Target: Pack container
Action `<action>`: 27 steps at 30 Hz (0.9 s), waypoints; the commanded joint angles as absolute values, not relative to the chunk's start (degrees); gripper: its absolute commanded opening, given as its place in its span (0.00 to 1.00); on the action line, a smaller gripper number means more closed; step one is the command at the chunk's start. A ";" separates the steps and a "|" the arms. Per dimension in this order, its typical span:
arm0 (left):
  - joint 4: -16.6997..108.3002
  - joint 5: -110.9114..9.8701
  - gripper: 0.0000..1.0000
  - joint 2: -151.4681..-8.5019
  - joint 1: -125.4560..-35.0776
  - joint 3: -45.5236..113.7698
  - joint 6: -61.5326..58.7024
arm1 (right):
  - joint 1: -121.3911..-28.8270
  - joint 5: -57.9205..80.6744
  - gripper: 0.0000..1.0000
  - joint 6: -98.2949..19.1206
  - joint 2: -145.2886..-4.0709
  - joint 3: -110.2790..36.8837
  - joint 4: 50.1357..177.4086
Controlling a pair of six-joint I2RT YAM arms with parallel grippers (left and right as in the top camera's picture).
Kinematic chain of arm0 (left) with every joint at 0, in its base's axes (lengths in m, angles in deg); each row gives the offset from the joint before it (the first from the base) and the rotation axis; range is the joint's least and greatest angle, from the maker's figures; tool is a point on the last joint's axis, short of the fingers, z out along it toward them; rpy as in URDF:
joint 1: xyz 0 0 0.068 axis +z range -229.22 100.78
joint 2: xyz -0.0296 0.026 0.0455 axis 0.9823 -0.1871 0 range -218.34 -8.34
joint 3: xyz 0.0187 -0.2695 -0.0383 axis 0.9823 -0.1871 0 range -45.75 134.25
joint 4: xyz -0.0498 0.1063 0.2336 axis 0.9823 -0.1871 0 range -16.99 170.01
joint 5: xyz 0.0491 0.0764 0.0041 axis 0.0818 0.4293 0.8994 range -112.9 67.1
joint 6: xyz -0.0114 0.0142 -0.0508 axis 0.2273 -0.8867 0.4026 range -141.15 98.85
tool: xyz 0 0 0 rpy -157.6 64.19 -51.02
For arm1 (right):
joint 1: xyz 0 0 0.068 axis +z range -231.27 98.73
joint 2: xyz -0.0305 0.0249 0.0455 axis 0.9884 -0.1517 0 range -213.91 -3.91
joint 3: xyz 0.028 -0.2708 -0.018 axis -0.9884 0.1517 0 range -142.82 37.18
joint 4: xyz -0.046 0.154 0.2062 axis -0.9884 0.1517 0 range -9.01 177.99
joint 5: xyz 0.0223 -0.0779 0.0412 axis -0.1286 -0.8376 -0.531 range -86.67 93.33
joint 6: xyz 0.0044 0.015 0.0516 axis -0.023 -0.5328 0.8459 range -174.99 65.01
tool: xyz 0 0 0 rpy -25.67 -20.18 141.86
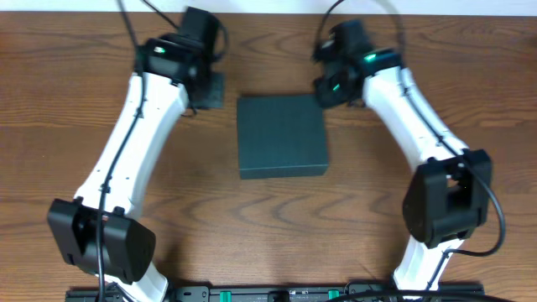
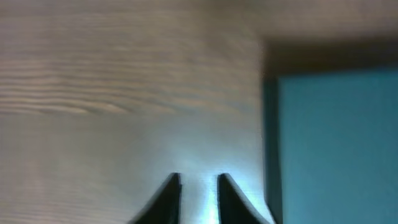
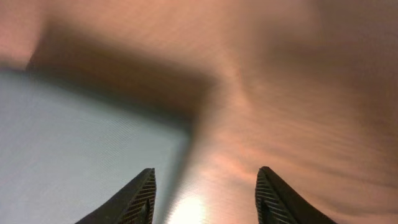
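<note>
1. One container (image 1: pixel 281 137) sits near the middle of the wooden table (image 1: pixel 277 243): a dark teal-black square box with its flap lid lying flat and closed. No item to go inside shows in any view, so I judge the packing is over, with the lid already shut
2. At the container's far right corner hangs the right gripper (image 1: pixel 329 86). Its fingers (image 3: pixel 137 205) are spread wide and hold nothing. One is over the lid and the other over bare wood, with the box edge between them
3. Risk: if it comes down like that, the inner finger would land on the lid and press on it instead of clearing the box. If it closed there, it might pinch lid and wall together
4. Off the far left corner is the left gripper (image 1: pixel 210 88), above bare wood just beside the box wall. Its fingers (image 2: pixel 165 208) are drawn close with only a slim gap, and they are empty
5. Risk: nothing braces the box. A sideways knock as the arms draw away could slide or twist it across the smooth wood, and the narrow left fingers could knock the wall if they drift inward
6. Both wrist views are blurred, so I cannot tell whether either gripper is touching the box
</note>
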State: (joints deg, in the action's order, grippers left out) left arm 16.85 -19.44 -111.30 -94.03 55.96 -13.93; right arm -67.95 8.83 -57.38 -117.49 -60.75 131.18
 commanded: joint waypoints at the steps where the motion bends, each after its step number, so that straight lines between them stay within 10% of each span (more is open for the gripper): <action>1: 18.84 -18.35 0.32 -110.44 -88.76 56.50 -13.19 | -74.84 6.56 0.58 -54.17 -117.14 -65.41 130.63; 7: 17.38 -18.33 0.61 -110.44 -82.27 56.50 -13.14 | -84.45 6.54 0.74 -50.58 -116.35 -67.68 138.57; 27: 23.74 -17.95 0.64 -79.91 -82.99 31.61 -13.58 | -81.63 3.54 0.92 -49.12 -79.87 -32.71 131.31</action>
